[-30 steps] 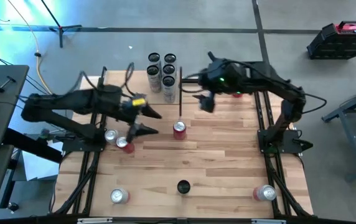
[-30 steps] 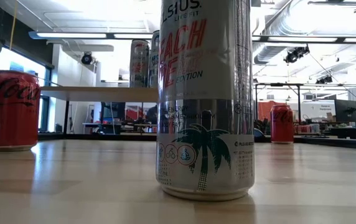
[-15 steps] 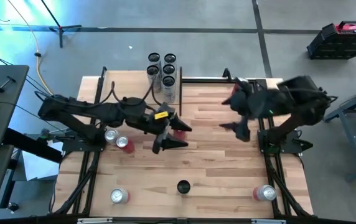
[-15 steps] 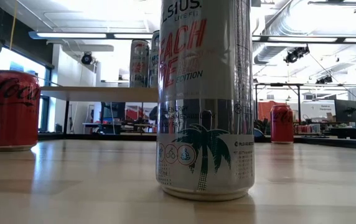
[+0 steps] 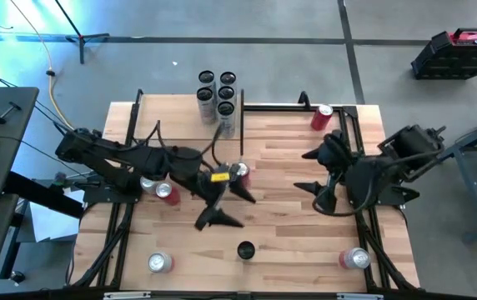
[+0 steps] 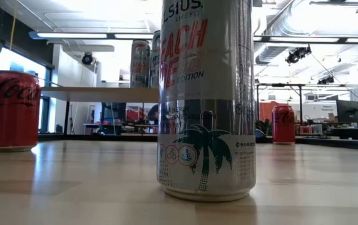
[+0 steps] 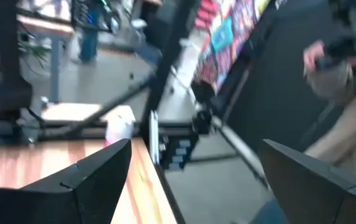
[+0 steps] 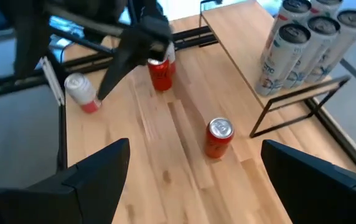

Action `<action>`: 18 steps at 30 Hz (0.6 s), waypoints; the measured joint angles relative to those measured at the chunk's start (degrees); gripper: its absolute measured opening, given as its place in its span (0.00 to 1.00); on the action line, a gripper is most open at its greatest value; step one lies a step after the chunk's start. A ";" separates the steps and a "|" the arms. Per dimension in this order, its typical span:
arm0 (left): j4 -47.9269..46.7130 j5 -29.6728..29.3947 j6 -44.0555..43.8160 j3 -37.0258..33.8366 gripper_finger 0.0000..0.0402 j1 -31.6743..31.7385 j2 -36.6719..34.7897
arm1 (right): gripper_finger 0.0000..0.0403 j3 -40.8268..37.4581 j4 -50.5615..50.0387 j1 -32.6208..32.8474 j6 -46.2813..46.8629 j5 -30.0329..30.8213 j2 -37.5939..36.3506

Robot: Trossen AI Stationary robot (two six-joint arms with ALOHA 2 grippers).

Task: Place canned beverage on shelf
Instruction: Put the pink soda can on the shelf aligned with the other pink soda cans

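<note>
A red can (image 5: 240, 172) (image 8: 218, 138) stands upright on the tabletop, just on the far side of my left gripper (image 5: 230, 208) (image 7: 196, 146). That gripper hangs open above the table's middle and holds nothing. My right gripper (image 5: 307, 171) (image 8: 195, 143) is open and empty too, raised over the table's right side. The shelf (image 8: 237, 40) (image 5: 180, 112) stands at the far edge on thin black posts. Several tall silver cans (image 8: 305, 43) (image 5: 218, 98) are grouped at its right end. Another red can (image 5: 322, 117) stands at the far right.
Two cans (image 5: 157, 187) sit by the left arm. Others are along the near edge: a can at the left (image 5: 159, 262), a dark-topped one in the middle (image 5: 245, 250), a can at the right (image 5: 355, 258). A person (image 7: 340, 81) is beyond the table.
My left gripper has swung from the table's left toward the middle and the near edge, passing the red can. My right gripper has drawn back from the far middle to the table's right side and has turned. No can has moved.
</note>
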 joint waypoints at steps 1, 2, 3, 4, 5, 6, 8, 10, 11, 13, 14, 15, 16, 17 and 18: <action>-1.30 0.53 1.20 0.00 0.85 -0.57 -0.02 | 0.87 0.00 0.03 0.30 1.69 0.83 0.48; -2.77 1.24 2.49 0.00 0.85 -1.11 -0.02 | 0.87 -0.01 0.03 0.55 3.35 1.73 0.97; -4.57 1.42 3.77 0.00 0.85 -1.67 -0.02 | 0.87 -0.01 0.03 0.75 4.95 2.35 1.48; -6.46 1.43 5.15 0.00 0.85 -2.19 -0.02 | 0.87 -0.01 0.03 0.92 6.56 2.71 1.94; -8.34 1.42 6.63 -0.02 0.85 -2.78 -0.02 | 0.87 -0.01 0.03 1.07 8.22 2.78 2.47; -10.02 1.41 8.22 -0.02 0.85 -3.36 -0.02 | 0.87 -0.01 0.03 1.11 9.86 2.83 3.07; -12.44 1.30 11.60 -0.41 0.85 -4.59 -0.03 | 0.87 -0.01 0.04 1.11 13.01 2.84 4.43; -13.17 1.16 15.02 -1.94 0.85 -5.73 -0.04 | 0.87 -0.01 0.03 1.11 16.09 2.81 5.89; -12.91 1.11 16.35 -3.00 0.85 -6.24 0.02 | 0.87 -0.01 0.03 1.11 17.45 2.73 6.58; -11.47 1.00 18.22 -5.46 0.85 -7.02 0.08 | 0.87 -0.01 0.01 1.11 19.51 2.62 8.01; -9.98 0.94 18.69 -6.80 0.85 -7.30 0.07 | 0.87 -0.01 0.03 1.11 19.96 2.52 8.73; -7.98 0.95 19.02 -8.25 0.85 -7.54 0.15 | 0.87 -0.01 0.03 1.11 20.72 2.09 9.43; -5.74 0.95 19.13 -9.71 0.85 -7.66 0.48 | 0.87 -0.01 0.01 1.07 21.34 1.54 10.04; -3.77 0.95 19.39 -11.02 0.85 -7.70 0.93 | 0.87 -0.01 0.03 1.04 22.27 1.27 10.50; -2.06 1.06 19.63 -12.26 0.85 -7.81 1.40 | 0.87 -0.01 0.05 1.04 23.49 1.18 10.89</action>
